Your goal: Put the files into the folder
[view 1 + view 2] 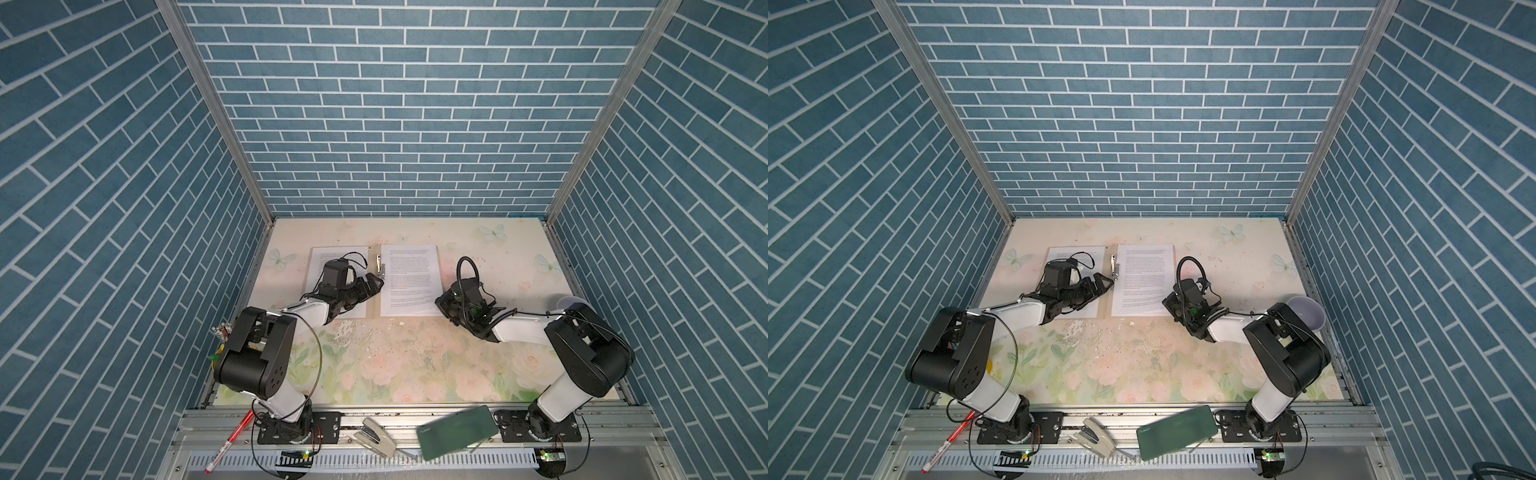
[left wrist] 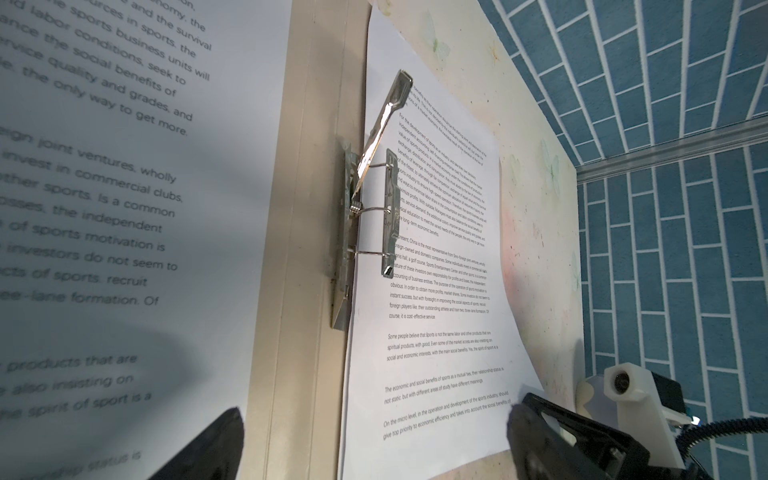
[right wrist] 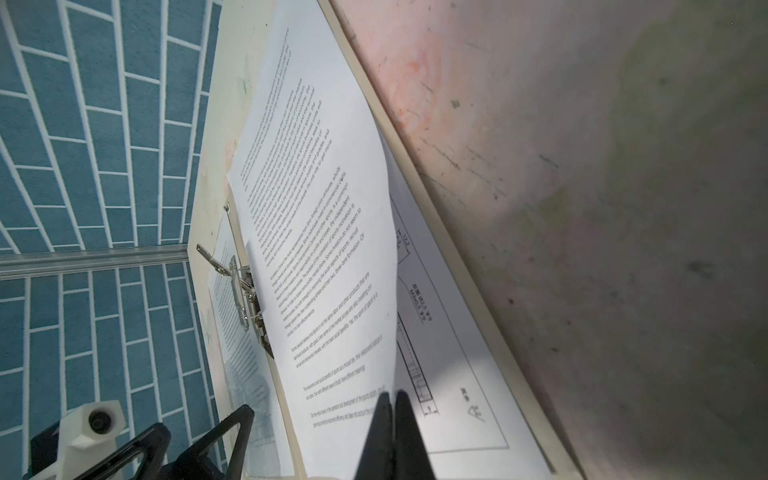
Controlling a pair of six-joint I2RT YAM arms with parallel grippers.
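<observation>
Your right hand (image 3: pixel 392 419) is clenched on the edge of the top text sheet (image 3: pixel 324 249), holding it off the diagram sheet (image 3: pixel 449 374) in the open folder (image 1: pixel 373 311), probably to slide it under the raised clip (image 2: pixel 365 199). Your left hand (image 1: pixel 371 286) hangs released over the third sheet (image 1: pixel 328 259).

Diagram sheet (image 3: pixel 451 361) mostly under text sheet (image 3: pixel 324 249)

Open folder (image 1: pixel 372 309) at table's (image 1: pixel 374 365) 12 o'clock; left gripper (image 1: pixel 374 284) over left sheet (image 1: pixel 322 266); right gripper (image 1: pixel 440 302) at right sheet's (image 1: pixel 409 278) 4 o'clock corner.
</observation>
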